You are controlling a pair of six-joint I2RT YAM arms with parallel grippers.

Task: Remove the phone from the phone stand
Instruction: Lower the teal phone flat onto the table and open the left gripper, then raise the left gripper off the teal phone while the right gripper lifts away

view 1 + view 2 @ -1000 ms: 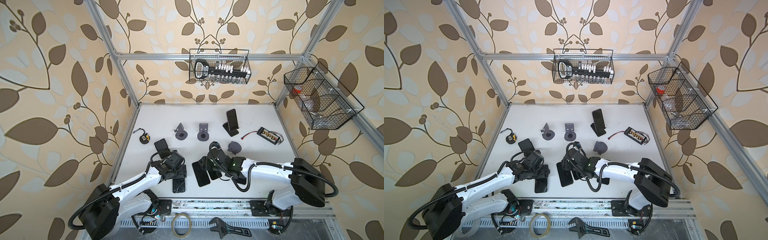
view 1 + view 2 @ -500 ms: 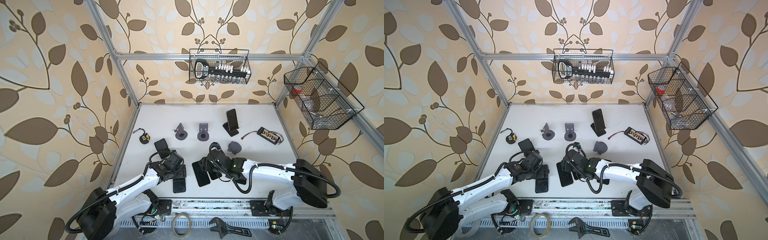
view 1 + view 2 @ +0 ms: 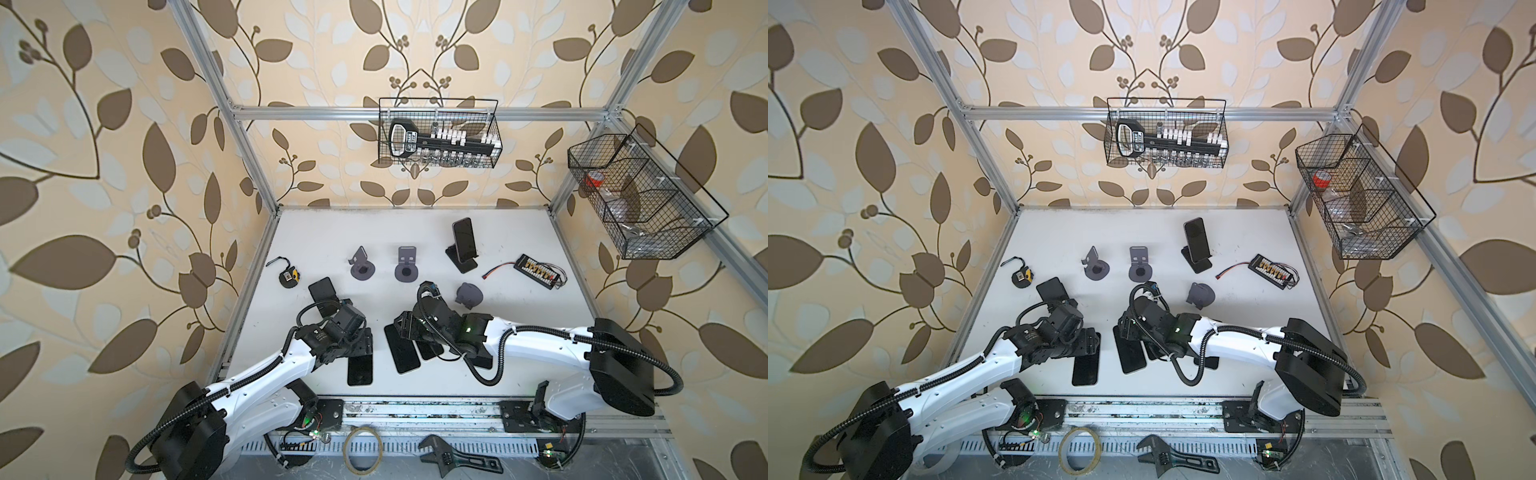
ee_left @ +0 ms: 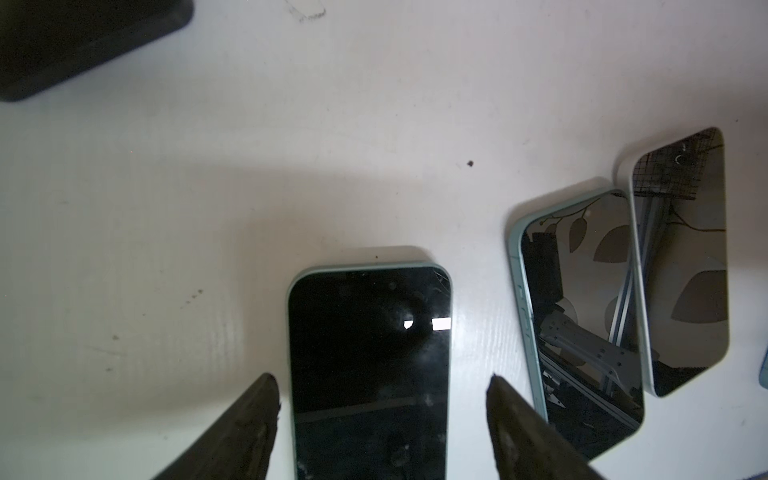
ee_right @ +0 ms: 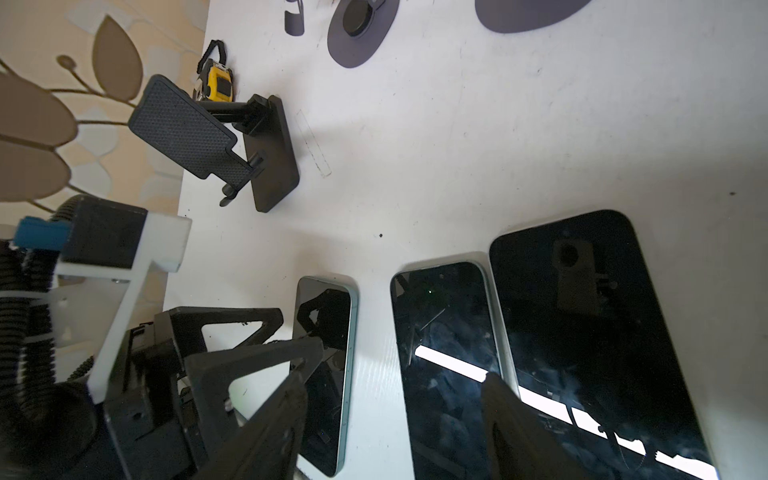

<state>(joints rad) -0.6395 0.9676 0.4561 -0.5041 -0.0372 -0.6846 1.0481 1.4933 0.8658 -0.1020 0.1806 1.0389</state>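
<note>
White tabletop (image 3: 540, 303). Nearest you, the left fingers (image 4: 249, 424) stand spread either side of a flat phone (image 4: 370, 353); the right fingers (image 5: 511, 428) stand spread over a second flat phone (image 5: 449, 353). Farthest from you, the target phone (image 3: 464, 241) leans in its black phone stand (image 3: 467, 265).

The tabletop (image 4: 291, 145) looks like matt white board, a bit scuffed and speckled, while the flat phones (image 4: 370, 353) on it have glossy black glass fronts, properly mirror-like, with smooth pale satin edges. The fingers (image 4: 249, 424) of the left pincer (image 4: 380, 380) are rough matt black plastic, kinda grainy, and the folding stand (image 5: 187, 129) is matt black plastic too, its pad dimpled like honeycomb. The frame rails (image 3: 311, 111) look like dull silvery metal, and the hanging basket (image 3: 436, 99) is thin black wire.
</note>
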